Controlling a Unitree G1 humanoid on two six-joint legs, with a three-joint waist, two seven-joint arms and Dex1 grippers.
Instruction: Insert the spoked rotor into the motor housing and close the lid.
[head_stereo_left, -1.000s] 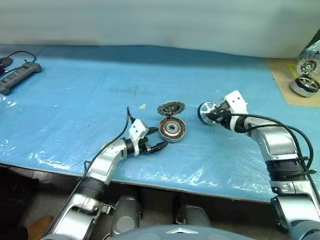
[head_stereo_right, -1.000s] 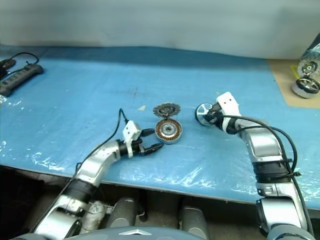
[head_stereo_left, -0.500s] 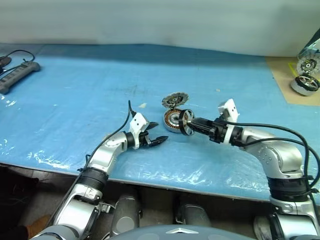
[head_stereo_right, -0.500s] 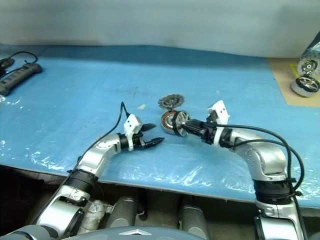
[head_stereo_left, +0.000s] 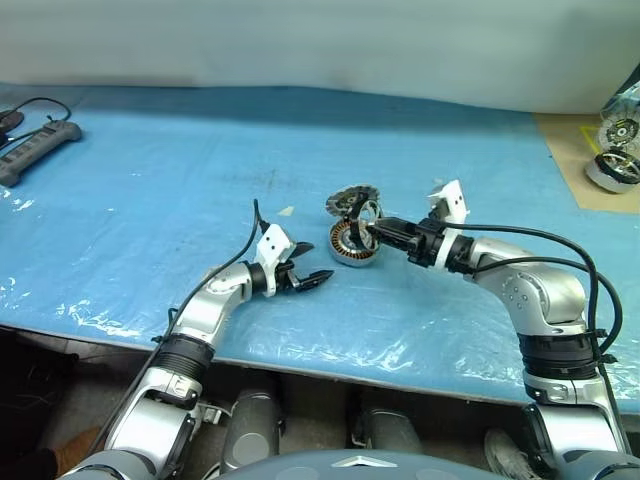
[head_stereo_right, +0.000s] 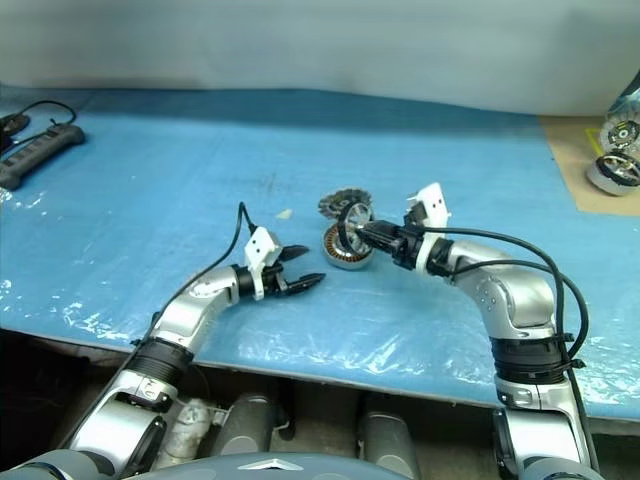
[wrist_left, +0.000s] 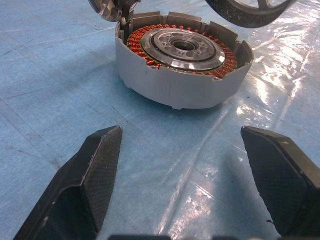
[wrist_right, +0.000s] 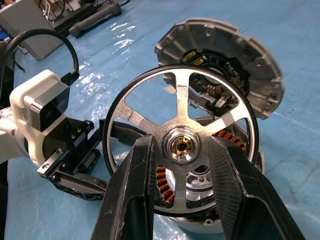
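I now have the right gripper (wrist_right: 180, 165) over the middle of the blue-covered table (head_stereo_left: 150, 170); 1 second ago it was well off to the right, and it has swung left with the thin silver spoked rotor (wrist_right: 181, 142), a metal wheel, pinched at the hub between its 2 black fingers (wrist_right: 132, 200). The rotor now hangs tilted just above the round silver motor housing (wrist_left: 182, 67) with its ring of copper-orange windings, not yet seated. The toothed grey metal lid (wrist_right: 220, 62) stands open, tipped up at the housing's far side. My left gripper (wrist_left: 185, 185) has barely shifted; it waits just to the near left of the housing, fingers spread wide and empty. I judge the carry finished and the insertion next: level the wheel, centre its hub over the silver core, lower it.
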